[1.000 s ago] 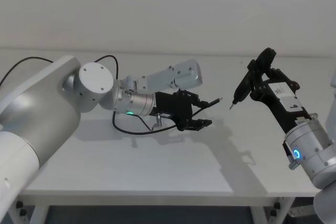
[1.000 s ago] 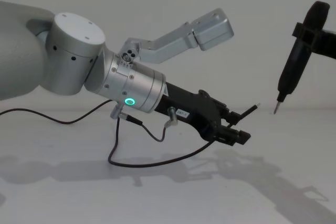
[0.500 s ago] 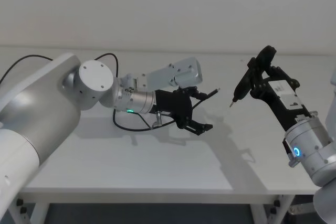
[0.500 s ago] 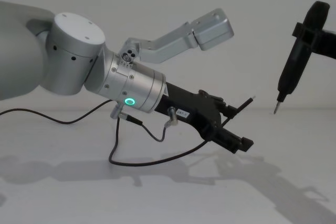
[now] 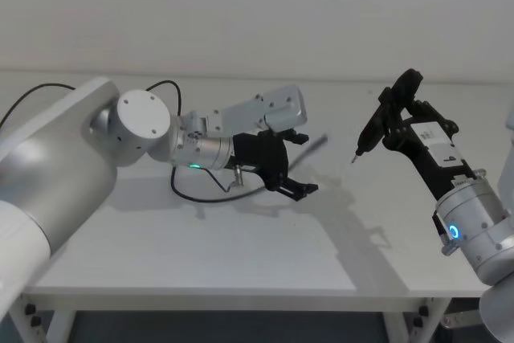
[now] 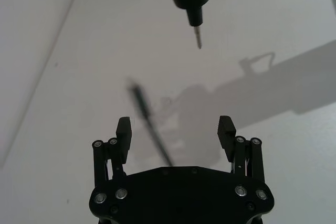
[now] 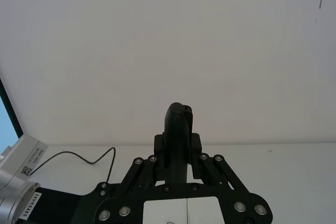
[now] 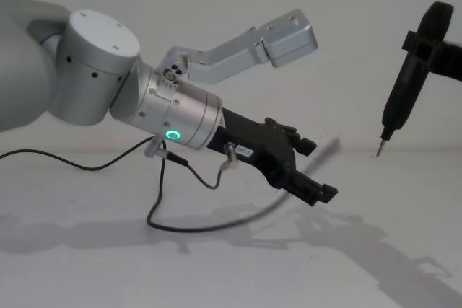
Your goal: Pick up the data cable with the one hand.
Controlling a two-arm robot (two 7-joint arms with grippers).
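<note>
Left gripper (image 5: pixel 289 162) is over the white table (image 5: pixel 241 255) mid-left, fingers (image 6: pixel 124 129) spread wide, pinching nothing. Data cable (image 8: pixel 216 225) loops on the table under the left wrist, then rises; its stiff tip (image 5: pixel 317 143) pokes up and away between the open jaws, blurred. In the left wrist view the tip (image 6: pixel 149 124) runs lengthwise out from the palm, closer to one finger than the other, touching neither as far as I can tell. Long axis roughly along the gripper's reach, so my read is the jaws only need to close across it, maybe after centring. Left arm is far nearer. Right gripper (image 5: pixel 399 130) is well apart on the right, raised, clamped on a black screwdriver-like tool (image 8: pixel 411 77) with a metal tip. Chest view shows the cable's slack curve on the table and the tip's upward tilt; the wrist view shows its offset between the fingers
</note>
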